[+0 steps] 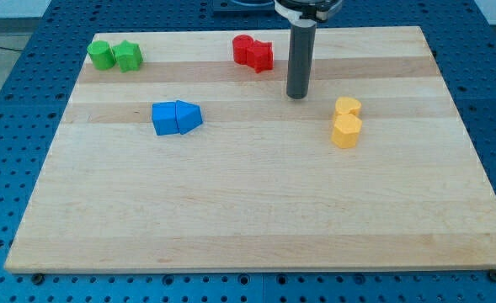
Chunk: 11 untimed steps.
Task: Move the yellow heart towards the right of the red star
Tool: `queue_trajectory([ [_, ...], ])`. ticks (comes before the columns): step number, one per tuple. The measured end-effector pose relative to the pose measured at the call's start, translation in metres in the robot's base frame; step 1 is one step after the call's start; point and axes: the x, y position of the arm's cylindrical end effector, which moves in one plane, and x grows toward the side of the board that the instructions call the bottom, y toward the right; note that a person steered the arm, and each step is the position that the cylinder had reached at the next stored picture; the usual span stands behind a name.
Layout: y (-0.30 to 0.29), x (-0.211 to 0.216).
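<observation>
The yellow heart (347, 107) lies right of the board's middle, touching a yellow hexagon-like block (346, 132) just below it. The red star (262, 56) sits near the view's top centre, touching another red block (244, 49) on its left. My tip (296, 96) rests on the board between the two pairs. It is below and to the right of the red star, and to the left of and slightly above the yellow heart, touching neither.
Two green blocks (115, 55) lie side by side at the top left. A blue cube (164, 119) and a blue wedge-like block (189, 116) touch each other left of centre. The wooden board (248, 219) has a blue perforated table around it.
</observation>
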Motion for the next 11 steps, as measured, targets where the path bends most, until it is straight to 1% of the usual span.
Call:
queue_trajectory([
  [1,0.031,0.0],
  [2,0.142,0.001],
  [3,0.136,0.083],
  [4,0.068,0.066],
  [5,0.004,0.018],
  [6,0.018,0.016],
  [7,0.053,0.047],
  [8,0.071,0.025],
  [9,0.006,-0.018],
  [10,-0.042,-0.054],
  [11,0.011,-0.042],
])
